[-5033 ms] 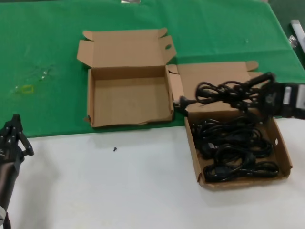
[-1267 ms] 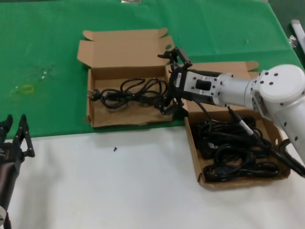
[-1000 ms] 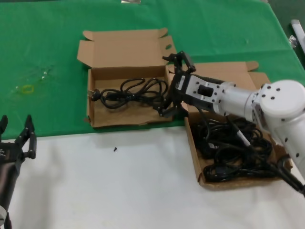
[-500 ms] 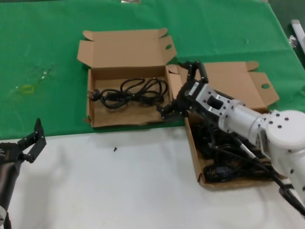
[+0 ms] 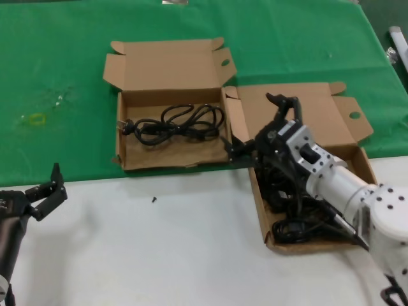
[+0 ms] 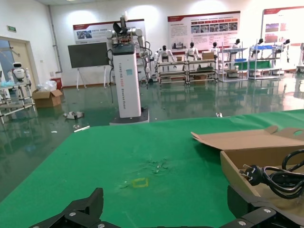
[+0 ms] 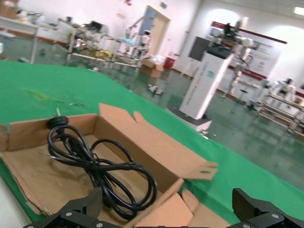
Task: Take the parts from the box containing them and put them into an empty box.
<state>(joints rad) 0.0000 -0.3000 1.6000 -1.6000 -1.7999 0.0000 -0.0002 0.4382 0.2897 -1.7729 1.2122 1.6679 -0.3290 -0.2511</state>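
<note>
Head view: right gripper (image 5: 258, 124) spread wide, empty, above supply box (image 5: 376, 191), probably for next cord; one coiled power cord (image 5: 175, 124) in left box (image 5: 172, 160), 10 o'clock; left gripper (image 5: 46, 189) wide, idle.
</note>
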